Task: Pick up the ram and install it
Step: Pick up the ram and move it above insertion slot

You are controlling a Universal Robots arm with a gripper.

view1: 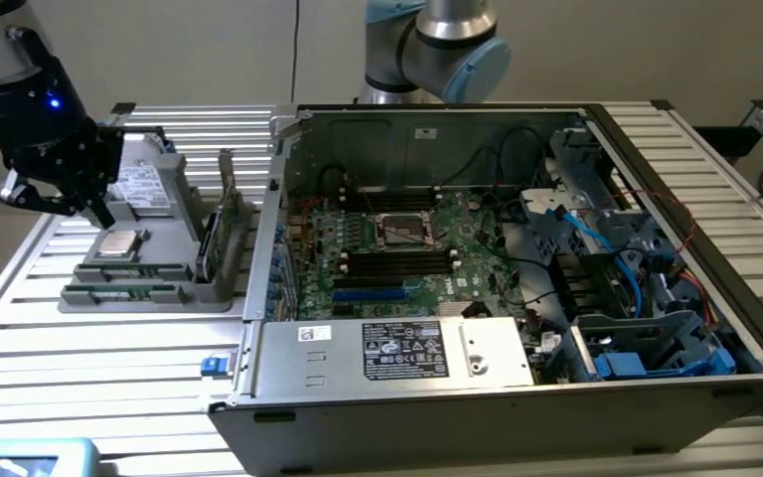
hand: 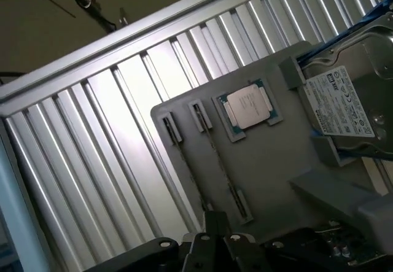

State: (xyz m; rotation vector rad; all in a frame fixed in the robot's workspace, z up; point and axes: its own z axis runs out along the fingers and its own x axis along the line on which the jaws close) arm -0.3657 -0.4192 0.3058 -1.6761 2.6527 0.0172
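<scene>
The ram is a thin green stick standing on edge in a slot along the near edge of the grey parts tray, as the exterior view shows it. The wrist view shows the ram edge-on, as a thin line between two slot clips. My black gripper hangs above the tray's left side, higher than the ram and clear of it. It is shut with nothing between its fingers. Its tip shows in the wrist view, just short of the ram's near end. The motherboard's black slots lie inside the open computer case.
A processor chip and a hard drive sit on the same tray. A taller green card stands upright beside the ram. The case walls rise at the exterior view's right. Cables and blue drive bays crowd the case's right side.
</scene>
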